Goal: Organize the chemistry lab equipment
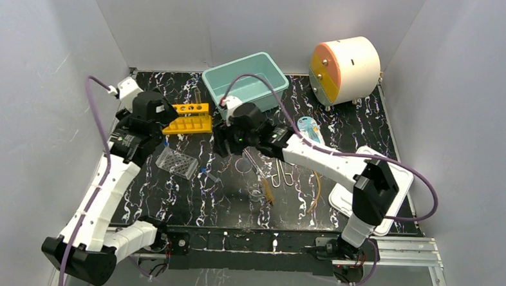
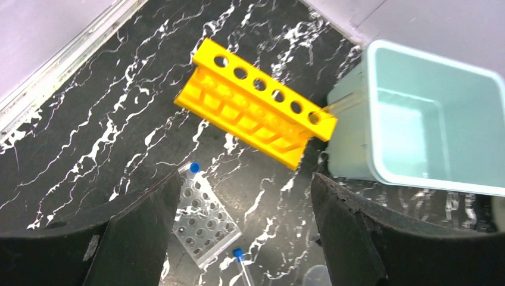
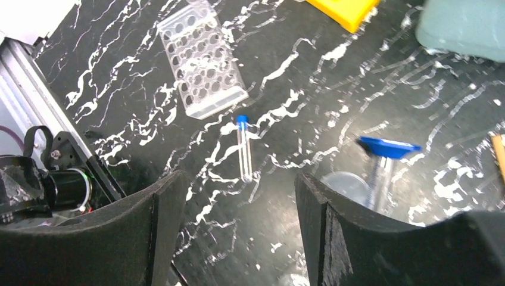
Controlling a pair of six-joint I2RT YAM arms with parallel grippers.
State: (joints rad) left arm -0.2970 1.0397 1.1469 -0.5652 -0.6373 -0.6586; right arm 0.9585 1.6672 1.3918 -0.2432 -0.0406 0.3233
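Note:
The yellow holed tube rack (image 1: 188, 118) (image 2: 256, 110) lies at the back left, next to the teal bin (image 1: 245, 78). My left gripper (image 1: 163, 121) (image 2: 241, 238) is open and empty, hovering high near the rack's left end. A clear blue-capped tube (image 3: 243, 149) (image 2: 241, 262) lies on the table below my right gripper (image 1: 219, 145) (image 3: 238, 232), which is open and empty. A small glass dish (image 1: 243, 163) (image 3: 345, 185), thin brush (image 1: 265, 177), wire clips (image 1: 282, 173), amber tubing (image 1: 316, 188) and white card (image 1: 309, 127) lie right of centre.
A clear holed plate (image 1: 177, 162) (image 2: 199, 217) (image 3: 202, 56) lies left of the tube. A clear piece (image 3: 387, 152) with a blue end lies by the dish. An orange and white drum (image 1: 344, 68) is at the back right. A white tray (image 1: 391, 168) sits under the right arm.

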